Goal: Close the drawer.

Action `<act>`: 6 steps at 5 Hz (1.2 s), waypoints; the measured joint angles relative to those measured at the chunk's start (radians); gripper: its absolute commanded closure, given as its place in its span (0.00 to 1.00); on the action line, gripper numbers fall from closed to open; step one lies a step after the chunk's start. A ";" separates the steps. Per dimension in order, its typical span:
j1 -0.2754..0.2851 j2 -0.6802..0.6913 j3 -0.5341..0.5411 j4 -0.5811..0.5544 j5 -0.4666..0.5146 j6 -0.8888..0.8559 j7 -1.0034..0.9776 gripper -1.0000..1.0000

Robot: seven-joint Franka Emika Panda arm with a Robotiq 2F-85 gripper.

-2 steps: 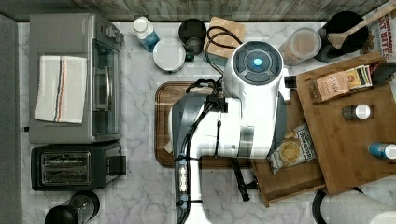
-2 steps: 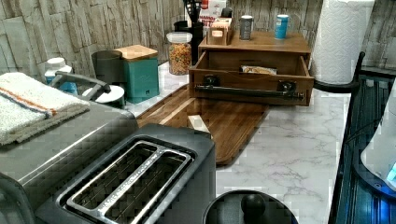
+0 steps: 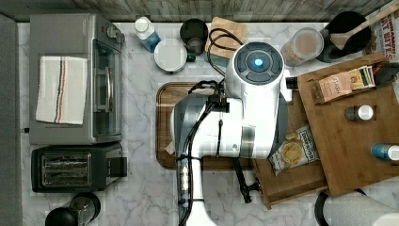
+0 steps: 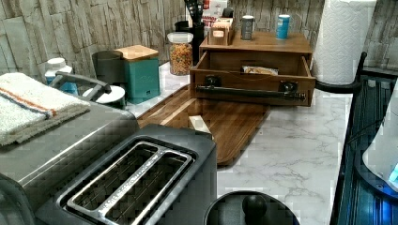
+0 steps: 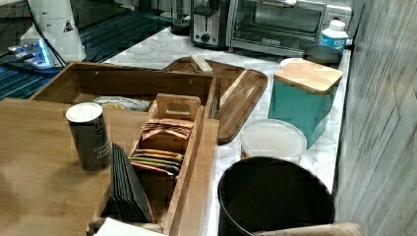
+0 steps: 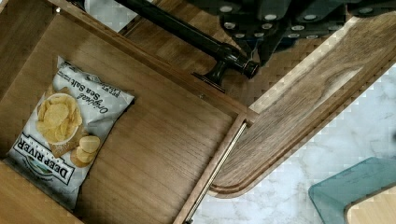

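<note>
Between a moment ago and now almost nothing has changed. In the left view the drawer (image 4: 253, 77) stands as far out from under the cabinet top (image 4: 263, 42) as it did. In the top view the arm (image 3: 249, 108) hangs over the same spot, above the serving tray (image 3: 164, 127) and the drawer's front edge. By my reading the closing push has not yet moved anything, and the whole of the drawer's travel remains to be done. In the wrist view the fingers (image 6: 268, 28) show as dark hardware. I cannot tell whether they are released or clenched, nor whether they touch anything. The black bar handle (image 6: 205, 42) runs close by the fingers, its capped end just beside them. The plank front lies just past the handle, and beyond it, farther from the fingers, the open box of the drawer holds a bag of chips (image 6: 65, 135) lying flat. On the near side of the fingers is the tray, resting on the marble worktop (image 6: 327, 144). The bag lies low inside the rims, so it should not catch as the box slides in. A push against the front or the handle, straight toward the cabinet, looks like what is called for next.
</note>
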 measured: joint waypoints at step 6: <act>0.062 -0.073 0.032 -0.375 0.050 0.513 -0.444 1.00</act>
